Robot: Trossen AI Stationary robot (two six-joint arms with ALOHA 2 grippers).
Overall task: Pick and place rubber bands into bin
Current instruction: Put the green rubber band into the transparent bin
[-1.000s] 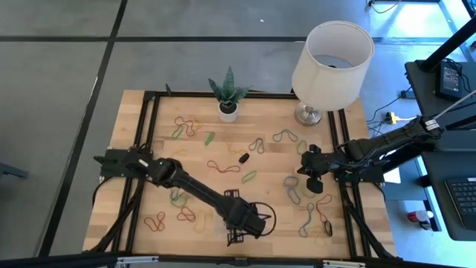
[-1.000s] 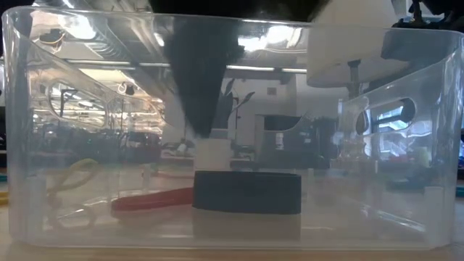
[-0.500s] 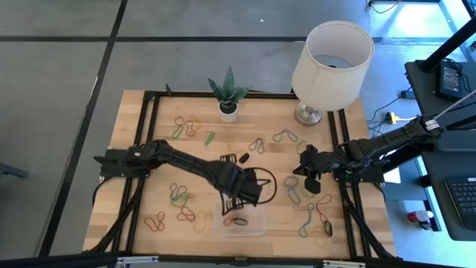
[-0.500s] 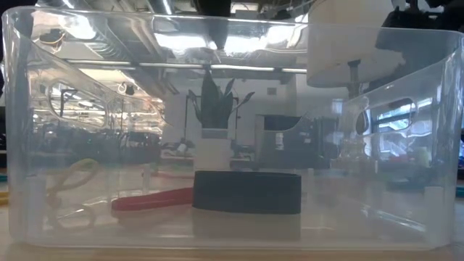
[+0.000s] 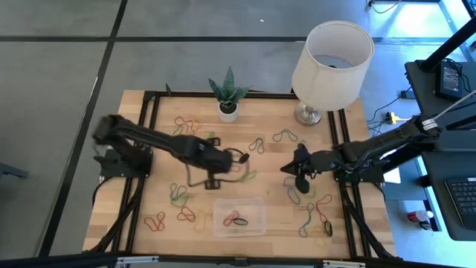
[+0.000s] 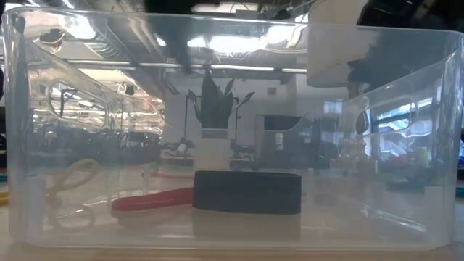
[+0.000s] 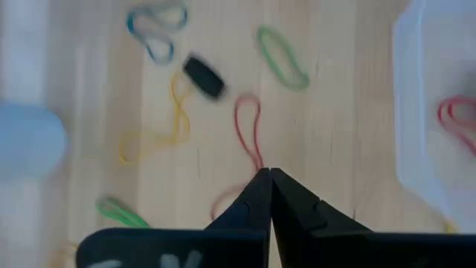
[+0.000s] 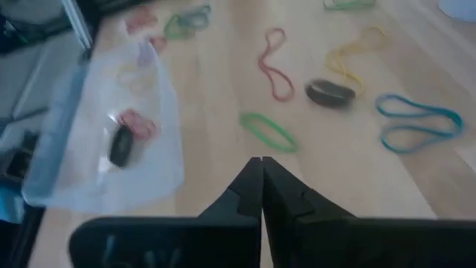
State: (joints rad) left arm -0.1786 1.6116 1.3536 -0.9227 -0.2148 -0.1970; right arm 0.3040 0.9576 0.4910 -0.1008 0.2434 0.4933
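The left gripper [image 7: 266, 173] is pinched shut, its tips hiding part of a red band [image 7: 251, 134]. The right gripper [image 8: 259, 161] is shut too, holding nothing, near a green band [image 8: 268, 132].

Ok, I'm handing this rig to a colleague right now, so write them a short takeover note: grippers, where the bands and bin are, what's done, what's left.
Left gripper: shut, empty, tips over a red rubber band mid-table, beside the bin.
Right gripper: shut, empty, over the table's right half near a green rubber band.
Bin: at the table's front edge, centre. It holds a red band and a small black piece.
Done: at least one band binned.
Left: many rubber bands scattered over the table on both sides, including the front corners. A plant pot and lamp stand at the back.
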